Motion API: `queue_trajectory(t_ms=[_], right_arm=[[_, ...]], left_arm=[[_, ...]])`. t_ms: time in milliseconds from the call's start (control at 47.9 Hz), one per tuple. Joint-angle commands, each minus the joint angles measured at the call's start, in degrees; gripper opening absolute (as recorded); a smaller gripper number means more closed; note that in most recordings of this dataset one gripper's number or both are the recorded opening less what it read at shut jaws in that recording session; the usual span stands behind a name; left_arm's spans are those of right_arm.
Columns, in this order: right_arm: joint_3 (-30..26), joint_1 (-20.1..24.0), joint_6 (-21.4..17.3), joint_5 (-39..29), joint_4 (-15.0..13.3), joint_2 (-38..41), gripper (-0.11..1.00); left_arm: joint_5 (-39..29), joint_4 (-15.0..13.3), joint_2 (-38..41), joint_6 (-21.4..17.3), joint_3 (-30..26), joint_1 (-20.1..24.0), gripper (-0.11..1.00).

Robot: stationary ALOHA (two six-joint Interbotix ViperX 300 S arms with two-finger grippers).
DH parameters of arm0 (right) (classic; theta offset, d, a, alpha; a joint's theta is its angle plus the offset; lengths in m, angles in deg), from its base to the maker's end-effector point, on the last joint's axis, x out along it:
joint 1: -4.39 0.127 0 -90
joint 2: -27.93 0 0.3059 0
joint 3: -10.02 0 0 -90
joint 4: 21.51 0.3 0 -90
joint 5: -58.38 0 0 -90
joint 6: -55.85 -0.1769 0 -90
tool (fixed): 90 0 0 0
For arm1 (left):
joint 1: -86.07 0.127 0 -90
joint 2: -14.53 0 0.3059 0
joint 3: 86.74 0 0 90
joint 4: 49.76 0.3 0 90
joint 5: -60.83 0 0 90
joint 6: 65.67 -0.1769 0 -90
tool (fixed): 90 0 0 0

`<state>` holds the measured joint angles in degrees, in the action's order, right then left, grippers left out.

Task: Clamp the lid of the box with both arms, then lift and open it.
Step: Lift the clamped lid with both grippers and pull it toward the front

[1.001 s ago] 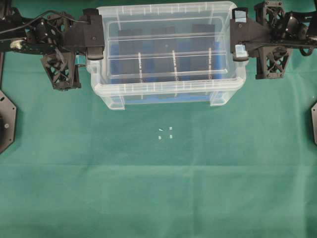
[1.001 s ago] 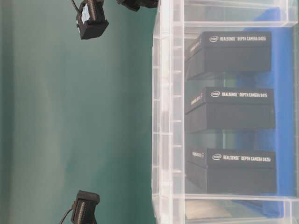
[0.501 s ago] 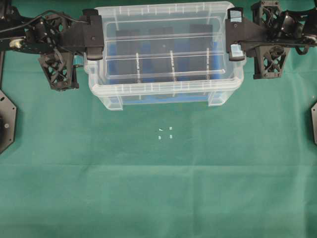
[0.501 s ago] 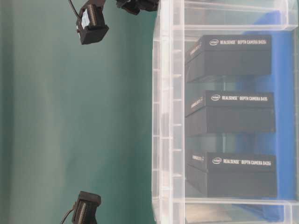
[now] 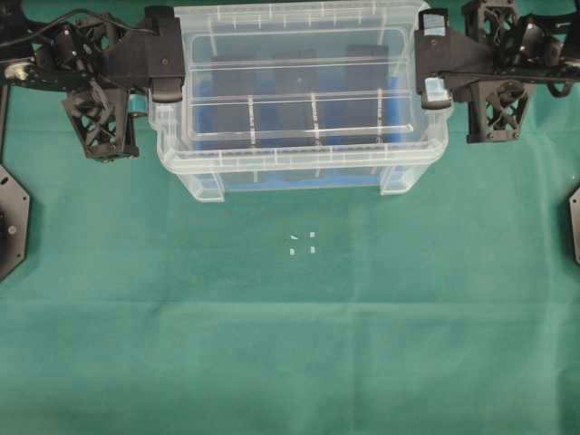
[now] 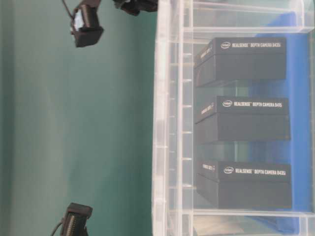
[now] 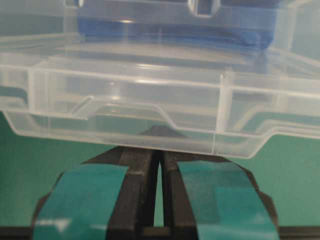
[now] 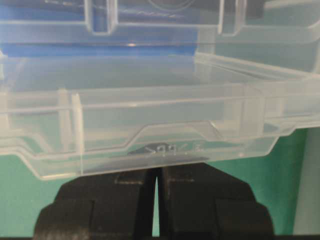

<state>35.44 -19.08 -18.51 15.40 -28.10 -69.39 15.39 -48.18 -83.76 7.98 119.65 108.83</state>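
The clear lid (image 5: 299,156) hangs level just above the box (image 5: 299,184), a clear tub with a blue liner and three upright black packs (image 6: 241,59). My left gripper (image 5: 170,68), with teal tape bands, is shut on the lid's left end. My right gripper (image 5: 430,65) is shut on its right end. In the left wrist view the fingertips of the left gripper (image 7: 159,137) vanish under the lid's end tab (image 7: 125,107), with the box (image 7: 175,20) behind. In the right wrist view the right gripper (image 8: 158,162) meets the lid (image 8: 170,132) the same way.
Green cloth covers the table, with small white marks (image 5: 303,243) in front of the box. Black arm bases sit at the left edge (image 5: 11,222) and the right edge (image 5: 575,222). Black arm parts (image 6: 86,24) (image 6: 74,223) show in the table-level view.
Both grippers closed in on the lid's ends and have risen with it. In the table-level view the lid's rim has drawn left, away from the tub.
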Motion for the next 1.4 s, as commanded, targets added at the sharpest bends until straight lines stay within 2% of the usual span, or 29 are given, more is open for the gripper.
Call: queue_trajectory(t_ms=[0,542,876,1085,1377], right_arm=[[-4.83,3.69,-0.62,0.09,0.53,-1.76,0.00],[-7.73,4.31,-0.62,-5.01,0.53,-4.13,0.00],[-7.65,5.45,-3.87,-6.06,0.26,-4.48,0.00],[-7.73,7.47,-5.10,-6.77,0.26,-4.75,0.00],[-7.65,12.74,-9.84,-8.61,-0.62,-5.45,0.00]], left_arm=[[0.44,-0.35,-0.88,0.26,-4.31,-1.14,0.01],[-4.48,-0.35,-1.93,0.53,-7.73,-2.99,0.01],[-5.71,-0.35,-3.34,1.14,-8.17,-4.92,0.01],[-6.77,-0.35,-4.04,2.90,-8.17,-6.94,0.01],[-9.93,-0.09,-4.31,8.09,-8.17,-12.22,0.01]])
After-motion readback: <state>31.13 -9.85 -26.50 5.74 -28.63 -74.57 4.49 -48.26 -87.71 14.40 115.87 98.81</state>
